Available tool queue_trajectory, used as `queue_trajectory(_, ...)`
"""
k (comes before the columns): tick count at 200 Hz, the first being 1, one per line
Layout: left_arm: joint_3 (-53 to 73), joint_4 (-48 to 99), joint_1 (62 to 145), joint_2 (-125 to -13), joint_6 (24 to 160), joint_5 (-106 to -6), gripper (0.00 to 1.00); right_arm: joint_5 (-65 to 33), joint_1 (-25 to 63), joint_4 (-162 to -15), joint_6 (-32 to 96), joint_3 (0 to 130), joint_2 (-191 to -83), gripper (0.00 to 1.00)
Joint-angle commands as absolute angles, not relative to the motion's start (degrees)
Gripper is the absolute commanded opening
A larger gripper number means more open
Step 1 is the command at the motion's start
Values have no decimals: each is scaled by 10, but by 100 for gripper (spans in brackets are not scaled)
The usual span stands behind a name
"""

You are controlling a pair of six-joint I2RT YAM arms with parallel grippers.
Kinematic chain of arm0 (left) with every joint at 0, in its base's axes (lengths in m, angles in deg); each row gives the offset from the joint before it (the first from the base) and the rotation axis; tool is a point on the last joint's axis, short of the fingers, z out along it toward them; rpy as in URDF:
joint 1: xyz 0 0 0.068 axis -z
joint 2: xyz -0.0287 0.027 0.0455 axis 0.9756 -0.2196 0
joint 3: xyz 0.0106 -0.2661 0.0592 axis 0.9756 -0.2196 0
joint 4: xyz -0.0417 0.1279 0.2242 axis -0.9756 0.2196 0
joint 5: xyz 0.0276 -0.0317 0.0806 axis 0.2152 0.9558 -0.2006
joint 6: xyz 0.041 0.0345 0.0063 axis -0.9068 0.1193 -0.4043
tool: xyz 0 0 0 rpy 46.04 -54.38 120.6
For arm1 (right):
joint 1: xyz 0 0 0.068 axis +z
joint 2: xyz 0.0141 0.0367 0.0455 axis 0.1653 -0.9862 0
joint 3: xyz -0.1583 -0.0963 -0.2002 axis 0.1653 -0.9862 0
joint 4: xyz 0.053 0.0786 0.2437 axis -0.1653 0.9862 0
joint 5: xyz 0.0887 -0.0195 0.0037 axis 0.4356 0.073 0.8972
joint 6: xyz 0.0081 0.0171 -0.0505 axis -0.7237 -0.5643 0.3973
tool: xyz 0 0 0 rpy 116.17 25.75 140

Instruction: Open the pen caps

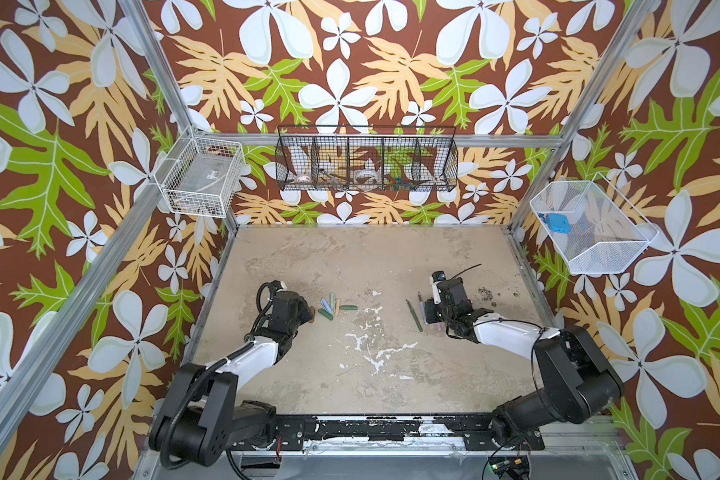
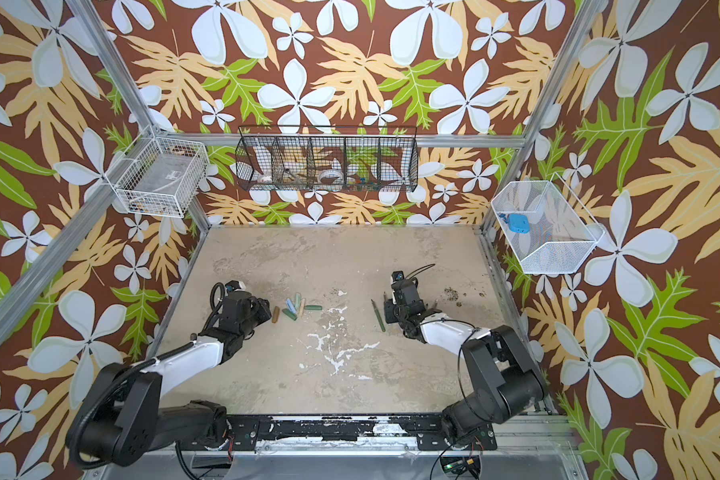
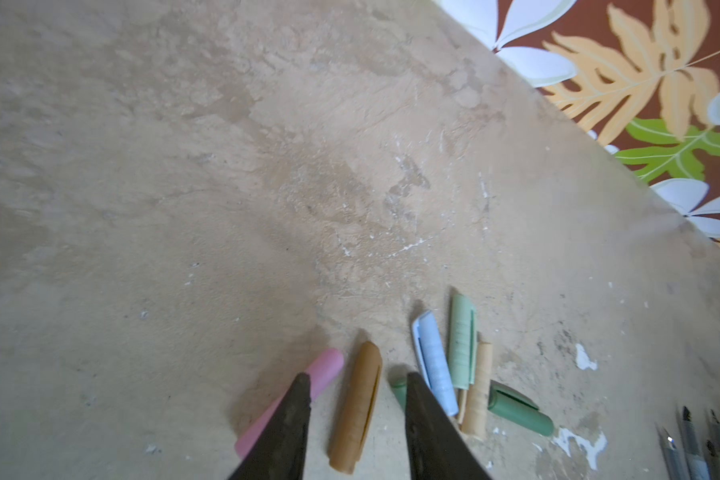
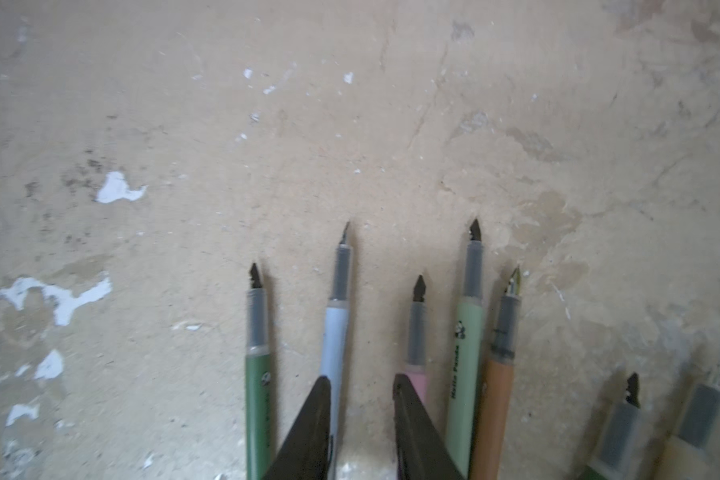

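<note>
Several loose pen caps [image 1: 332,308] lie in a cluster left of the table's middle in both top views [image 2: 297,308]. The left wrist view shows them as pink [image 3: 323,370], brown [image 3: 356,409], light blue [image 3: 433,361], pale green [image 3: 462,340], beige [image 3: 476,390] and dark green [image 3: 520,409]. My left gripper [image 3: 357,375] is open, its fingers straddling the brown cap without touching it. Uncapped pen bodies [image 4: 468,353] lie side by side under my right gripper [image 4: 361,377]. It is open with bare table between its fingers, the blue pen [image 4: 335,345] on one side and the pink pen [image 4: 420,376] on the other.
A black wire basket [image 1: 366,160] hangs on the back wall. A white wire basket [image 1: 200,183] hangs at the left and a white mesh basket [image 1: 591,232] at the right. The worn beige table [image 1: 371,257] is fenced by aluminium posts.
</note>
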State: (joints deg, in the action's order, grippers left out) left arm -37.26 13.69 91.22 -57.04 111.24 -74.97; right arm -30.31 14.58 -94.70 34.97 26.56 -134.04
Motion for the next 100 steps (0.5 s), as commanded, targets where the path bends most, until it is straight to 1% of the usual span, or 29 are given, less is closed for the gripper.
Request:
queue_trajectory(1,-394,103,932,-500,1078,-794,45,-328,160,-991,370,244,-1285,32)
queue_trajectory(8,-407,97,942,-466,1070,-816,47,-333,160,-1006,372,228,-1256,34)
queue_trajectory(31,-477,21,959,-347,1056,-843,49,-380,160,-1043,384,181,-1150,49)
queue_trajectory(47,-514,-6,960,-275,1055,-871,55,-405,158,-1048,406,168,-1089,56)
queue_trajectory(52,-522,-9,960,-258,1053,-879,58,-410,158,-1055,419,162,-1074,61)
queue_trajectory(55,-524,-10,959,-249,1052,-883,61,-418,158,-1058,423,158,-1064,62)
queue_trajectory(60,-530,-14,960,-238,1051,-889,74,-434,158,-1063,429,153,-1050,66)
queue_trajectory(65,-534,-19,960,-230,1049,-895,95,-453,158,-1068,434,148,-1036,69)
queue_trajectory(66,-534,-19,960,-229,1048,-897,97,-457,158,-1070,436,147,-1033,69)
queue_trajectory(68,-535,-22,960,-227,1046,-898,99,-465,158,-1072,439,144,-1028,70)
queue_trajectory(85,-534,-30,960,-217,1033,-940,100,-521,153,-1109,457,121,-996,82)
queue_trajectory(95,-535,-34,960,-213,1025,-984,100,-532,144,-1127,472,111,-985,84)
queue_trajectory(100,-542,-49,960,-212,1014,-1001,100,-533,137,-1137,477,106,-983,88)
